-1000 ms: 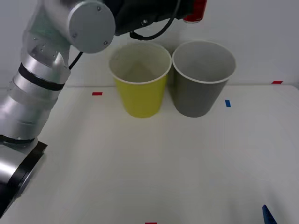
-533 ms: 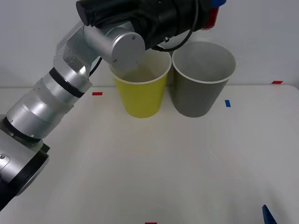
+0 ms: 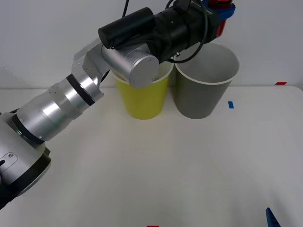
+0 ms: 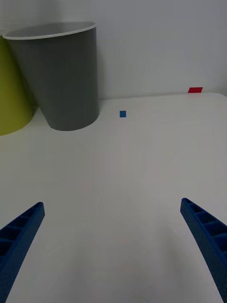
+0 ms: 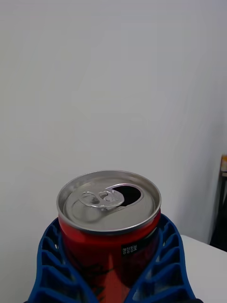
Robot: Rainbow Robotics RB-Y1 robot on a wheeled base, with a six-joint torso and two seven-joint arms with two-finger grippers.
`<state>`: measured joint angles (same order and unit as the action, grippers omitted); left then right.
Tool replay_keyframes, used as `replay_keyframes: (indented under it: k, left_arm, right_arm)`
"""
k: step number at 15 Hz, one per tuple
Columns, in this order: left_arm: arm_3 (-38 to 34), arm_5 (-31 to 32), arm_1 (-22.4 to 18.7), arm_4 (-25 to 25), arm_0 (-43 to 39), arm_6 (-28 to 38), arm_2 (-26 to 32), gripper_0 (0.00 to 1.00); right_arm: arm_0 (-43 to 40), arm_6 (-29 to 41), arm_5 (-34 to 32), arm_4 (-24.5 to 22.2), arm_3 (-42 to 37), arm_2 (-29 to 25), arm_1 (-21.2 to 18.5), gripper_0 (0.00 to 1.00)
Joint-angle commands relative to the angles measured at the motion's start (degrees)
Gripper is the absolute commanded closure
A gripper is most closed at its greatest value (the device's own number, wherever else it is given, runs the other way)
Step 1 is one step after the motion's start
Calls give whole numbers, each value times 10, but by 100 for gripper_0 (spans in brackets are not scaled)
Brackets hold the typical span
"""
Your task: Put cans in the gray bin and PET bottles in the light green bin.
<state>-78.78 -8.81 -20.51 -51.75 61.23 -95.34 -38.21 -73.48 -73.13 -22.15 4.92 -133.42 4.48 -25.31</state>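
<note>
Left pincer (image 3: 219, 10), clenched on the can (image 5: 109, 222), has moved rightward and now hangs above the gray bin (image 3: 203, 90); right pincer (image 4: 113, 246) spread.

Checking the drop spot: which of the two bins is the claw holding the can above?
The gray bin, the right-hand one; the left claw holds the can over it, not over the light green bin.

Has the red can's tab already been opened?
Yes, the red can gripped by the left end effector has a dark open hole beside its pull tab.
</note>
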Motion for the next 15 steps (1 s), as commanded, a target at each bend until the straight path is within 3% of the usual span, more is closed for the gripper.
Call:
replay_keyframes:
  k: [1, 15]
  left_arm:
    - [24, 7, 11, 1, 2, 2, -6, 100]
    - [57, 59, 26, 0, 2, 7, -44, 100]
  right_arm:
    - [0, 0, 0, 0, 0, 0, 0, 0]
    - [0, 0, 0, 0, 0, 0, 0, 0]
